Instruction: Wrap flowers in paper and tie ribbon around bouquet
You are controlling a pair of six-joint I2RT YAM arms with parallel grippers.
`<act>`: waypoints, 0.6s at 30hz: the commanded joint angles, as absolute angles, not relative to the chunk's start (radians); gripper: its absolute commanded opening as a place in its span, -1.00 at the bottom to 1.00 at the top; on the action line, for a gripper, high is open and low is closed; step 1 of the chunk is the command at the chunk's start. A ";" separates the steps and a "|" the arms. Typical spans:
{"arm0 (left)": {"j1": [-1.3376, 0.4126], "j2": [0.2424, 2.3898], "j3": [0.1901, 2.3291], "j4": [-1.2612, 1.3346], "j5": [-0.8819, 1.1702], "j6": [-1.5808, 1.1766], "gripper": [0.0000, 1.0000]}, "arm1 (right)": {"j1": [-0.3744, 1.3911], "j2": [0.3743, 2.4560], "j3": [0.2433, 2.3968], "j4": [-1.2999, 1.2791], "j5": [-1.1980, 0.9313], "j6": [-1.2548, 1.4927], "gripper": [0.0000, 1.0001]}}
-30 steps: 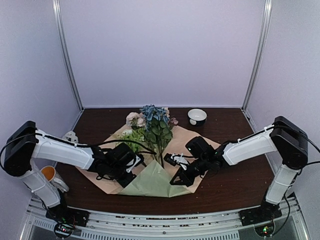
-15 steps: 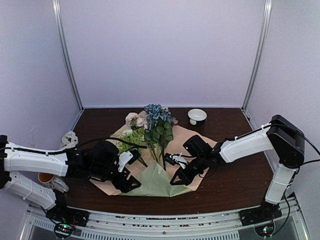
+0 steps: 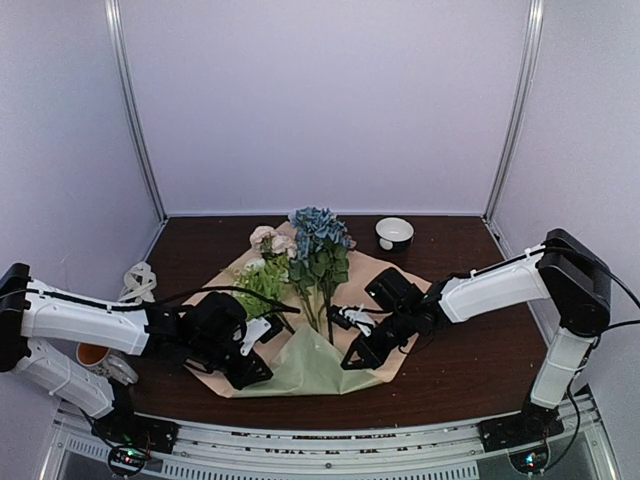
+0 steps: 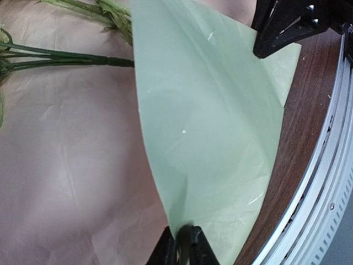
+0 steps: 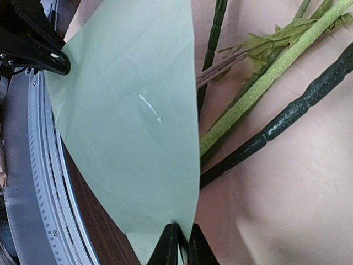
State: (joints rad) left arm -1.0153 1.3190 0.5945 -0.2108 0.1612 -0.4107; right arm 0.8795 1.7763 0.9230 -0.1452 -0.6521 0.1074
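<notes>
The paper [image 3: 385,278] lies tan face up, its near corner folded over as a sage-green flap [image 3: 300,365]. The flowers [image 3: 315,248] lie loose on it, blooms away from me, and their stems [image 4: 66,58] run under the flap's edge. No wrapped bouquet is in view. My left gripper [image 3: 250,368] is shut on the flap's left edge [image 4: 185,249]. My right gripper [image 3: 353,357] is shut on the flap's right edge [image 5: 182,245], beside the stems [image 5: 287,116]. A cream-white coil, likely the ribbon [image 3: 138,279], lies at the far left.
A white bowl [image 3: 394,233] stands at the back right of the flowers. An orange-lined cup [image 3: 93,352] sits by the left arm's base. The table's metal front rail [image 4: 325,182] runs just in front of the flap.
My left gripper was partly open; it moved toward me and up a little, and closed on the flap's left edge. The right gripper stayed on the right edge.
</notes>
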 commanded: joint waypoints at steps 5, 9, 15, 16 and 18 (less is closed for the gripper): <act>-1.012 1.351 0.566 -0.173 0.226 -0.422 -0.73 | 0.878 1.738 0.910 -0.131 -0.666 0.120 -0.84; -1.012 1.351 0.560 -0.168 0.224 -0.435 -0.92 | 0.878 1.739 0.906 -0.150 -0.686 0.124 -0.57; -1.012 1.382 0.557 -0.158 0.227 -0.462 -1.00 | 0.878 1.698 0.843 -0.183 -0.680 0.107 -0.19; -1.012 1.392 0.561 -0.159 0.228 -0.462 -1.00 | 0.878 1.695 0.832 -0.186 -0.675 0.105 -0.19; -1.012 1.415 0.572 -0.169 0.227 -0.460 -1.00 | 0.878 1.694 0.817 -0.185 -0.682 0.108 -0.24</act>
